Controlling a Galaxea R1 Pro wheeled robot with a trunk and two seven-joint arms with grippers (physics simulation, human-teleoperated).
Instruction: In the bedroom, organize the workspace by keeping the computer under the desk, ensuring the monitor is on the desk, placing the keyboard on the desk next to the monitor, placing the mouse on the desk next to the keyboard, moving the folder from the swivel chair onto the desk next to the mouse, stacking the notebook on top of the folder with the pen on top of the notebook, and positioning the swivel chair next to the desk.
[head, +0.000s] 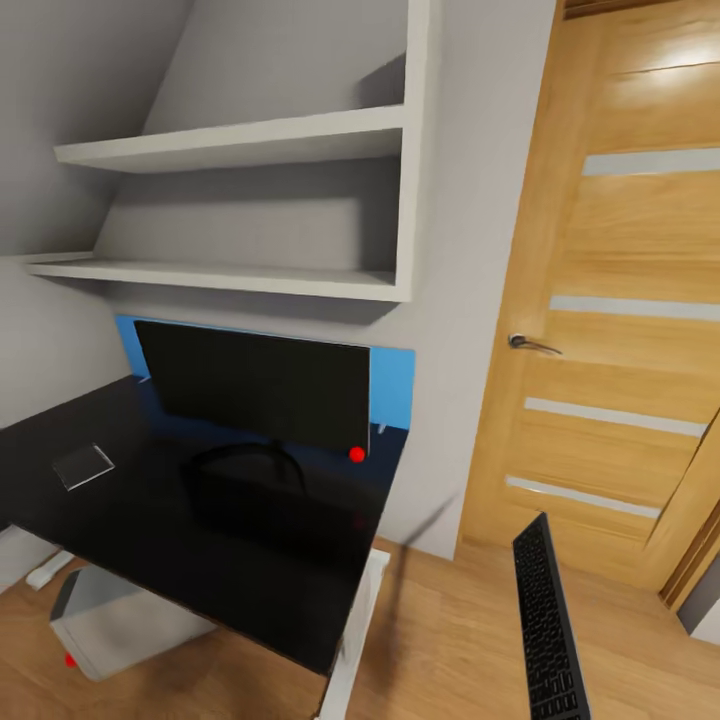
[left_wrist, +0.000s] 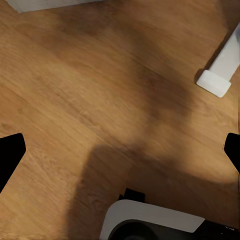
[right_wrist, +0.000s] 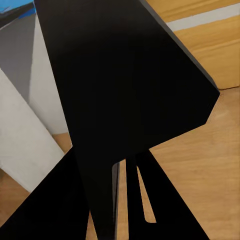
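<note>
Black keyboard (head: 548, 625) hangs at our right, apparently grasped by the right end effector, long axis pointing away; counter (head: 150, 520) and monitor (head: 255, 385) lie leftward. Left end effector (left_wrist: 120, 150) released.

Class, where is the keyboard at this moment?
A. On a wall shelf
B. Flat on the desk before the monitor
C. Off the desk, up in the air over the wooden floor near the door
C: the keyboard hangs edge-up over the floor, right of the desk.
</note>
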